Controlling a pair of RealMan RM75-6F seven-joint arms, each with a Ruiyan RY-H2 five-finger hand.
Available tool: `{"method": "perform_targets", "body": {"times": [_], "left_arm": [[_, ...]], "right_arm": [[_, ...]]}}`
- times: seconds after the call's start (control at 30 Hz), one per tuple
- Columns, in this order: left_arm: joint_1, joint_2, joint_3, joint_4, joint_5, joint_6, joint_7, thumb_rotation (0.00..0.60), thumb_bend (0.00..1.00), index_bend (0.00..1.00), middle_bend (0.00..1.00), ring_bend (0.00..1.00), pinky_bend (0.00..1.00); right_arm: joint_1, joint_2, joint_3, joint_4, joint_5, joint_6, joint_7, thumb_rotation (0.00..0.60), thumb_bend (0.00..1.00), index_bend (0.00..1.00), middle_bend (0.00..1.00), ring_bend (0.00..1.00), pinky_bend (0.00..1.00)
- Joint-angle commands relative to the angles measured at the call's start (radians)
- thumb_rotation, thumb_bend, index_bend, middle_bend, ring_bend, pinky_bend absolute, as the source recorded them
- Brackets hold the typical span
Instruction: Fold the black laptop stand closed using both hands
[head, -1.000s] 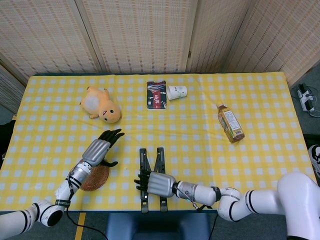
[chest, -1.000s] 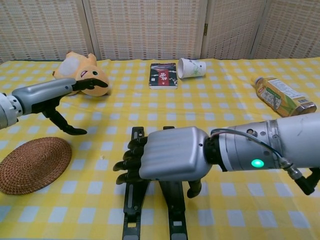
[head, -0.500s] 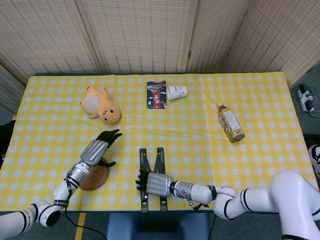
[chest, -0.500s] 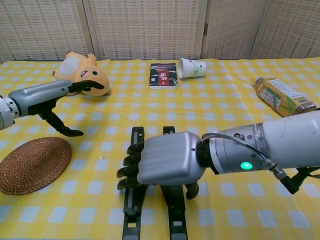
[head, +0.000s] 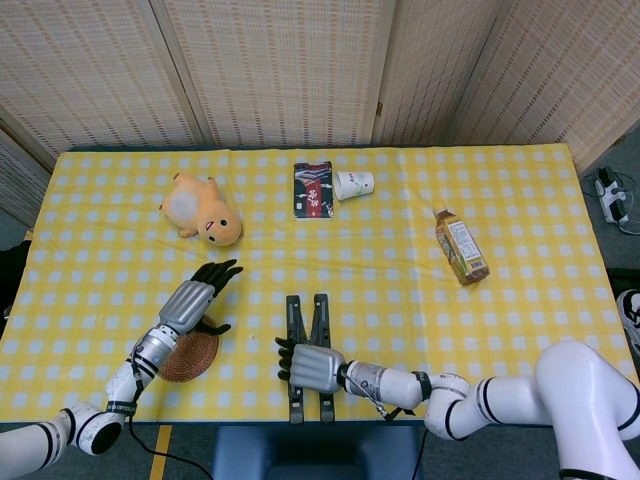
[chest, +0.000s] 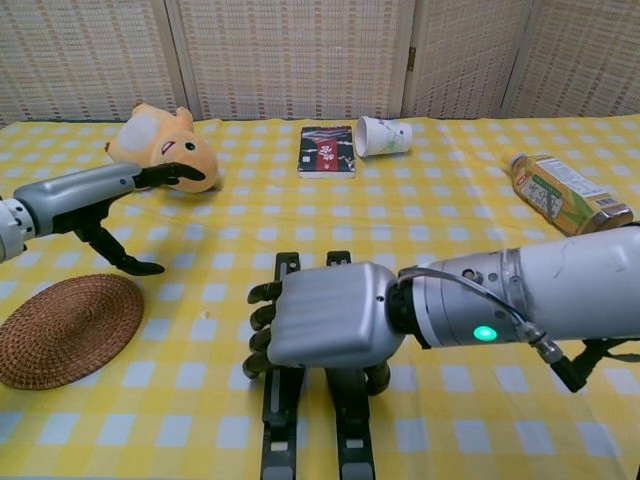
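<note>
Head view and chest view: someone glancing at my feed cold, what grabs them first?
Probably the right hand, large in the chest view at the near table edge, wrapped over the black laptop stand whose two bars lie close together. Next, the left hand held open above the woven coaster at near left. Then the orange plush toy at far left.

We see both views evenly and brightly lit from overhead, with no harsh glare. Under the right hand a soft shadow falls on the tablecloth, and its silver back carries a mild sheen. Beside the left hand shadows stay faint. The chest view looks slightly soft up close.
</note>
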Motion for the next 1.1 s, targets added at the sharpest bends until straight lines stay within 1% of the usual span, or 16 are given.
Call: {"method": "perform_targets", "body": {"times": [0.03,0.27,0.53,0.63,0.67,0.7,0.73,0.77,0.8,0.83,0.87,0.93,1.03,1.1], "left_arm": [[0.000,0.000,0.000,-0.001,0.002,0.000,0.000,0.600,0.24,0.01,0.00,0.00,0.00],[0.000,0.002,-0.003,-0.010,0.003,0.004,0.010,0.600,0.24,0.01,0.00,0.00,0.00],[0.001,0.004,-0.008,-0.019,-0.004,0.004,0.022,0.600,0.24,0.01,0.00,0.00,0.00],[0.001,0.007,-0.010,-0.022,-0.007,0.004,0.027,0.600,0.24,0.01,0.00,0.00,0.00],[0.002,0.008,-0.011,-0.025,-0.008,0.005,0.029,0.600,0.24,0.01,0.00,0.00,0.00],[0.002,0.010,-0.012,-0.027,-0.009,0.005,0.030,0.600,0.24,0.01,0.00,0.00,0.00],[0.002,0.012,-0.013,-0.029,-0.010,0.006,0.033,0.600,0.24,0.01,0.00,0.00,0.00],[0.003,0.014,-0.014,-0.031,-0.011,0.009,0.038,0.600,0.24,0.01,0.00,0.00,0.00],[0.004,0.016,-0.015,-0.034,-0.013,0.011,0.042,0.600,0.24,0.01,0.00,0.00,0.00],[0.005,0.019,-0.016,-0.038,-0.014,0.013,0.046,0.600,0.24,0.01,0.00,0.00,0.00],[0.007,0.024,-0.018,-0.043,-0.017,0.017,0.054,0.600,0.24,0.01,0.00,0.00,0.00],[0.010,0.033,-0.022,-0.053,-0.020,0.025,0.068,0.600,0.24,0.01,0.00,0.00,0.00],[0.018,0.050,-0.028,-0.071,-0.030,0.042,0.093,0.600,0.24,0.01,0.00,0.00,0.00],[0.029,0.063,-0.032,-0.083,-0.040,0.061,0.116,0.600,0.24,0.01,0.00,0.00,0.00]], "right_arm": [[-0.005,0.004,-0.006,0.002,-0.015,0.023,0.015,0.600,0.15,0.33,0.31,0.19,0.00],[-0.013,0.014,-0.008,0.001,-0.047,0.077,0.060,0.600,0.15,0.43,0.39,0.25,0.01],[-0.020,0.007,-0.024,0.024,-0.095,0.123,0.106,0.600,0.15,0.51,0.46,0.29,0.02],[-0.025,0.006,-0.030,0.034,-0.111,0.141,0.116,0.600,0.15,0.52,0.47,0.29,0.02],[-0.027,0.007,-0.033,0.035,-0.116,0.147,0.119,0.600,0.15,0.51,0.45,0.29,0.02],[-0.029,0.009,-0.035,0.035,-0.118,0.149,0.120,0.600,0.15,0.50,0.43,0.28,0.02],[-0.031,0.012,-0.036,0.035,-0.118,0.152,0.118,0.600,0.15,0.45,0.39,0.26,0.01],[-0.037,0.017,-0.037,0.033,-0.113,0.154,0.110,0.600,0.15,0.32,0.32,0.21,0.01],[-0.041,0.022,-0.036,0.028,-0.105,0.153,0.102,0.600,0.15,0.23,0.26,0.18,0.01],[-0.048,0.026,-0.035,0.021,-0.097,0.158,0.094,0.600,0.15,0.10,0.17,0.13,0.00],[-0.060,0.032,-0.032,0.011,-0.085,0.168,0.086,0.600,0.15,0.02,0.07,0.07,0.00],[-0.080,0.043,-0.027,-0.010,-0.062,0.188,0.080,0.600,0.15,0.00,0.01,0.03,0.00],[-0.118,0.074,-0.023,-0.044,-0.038,0.237,0.070,0.600,0.15,0.00,0.00,0.02,0.00],[-0.153,0.109,-0.024,-0.068,-0.032,0.289,0.067,0.600,0.15,0.00,0.00,0.03,0.00]]}}
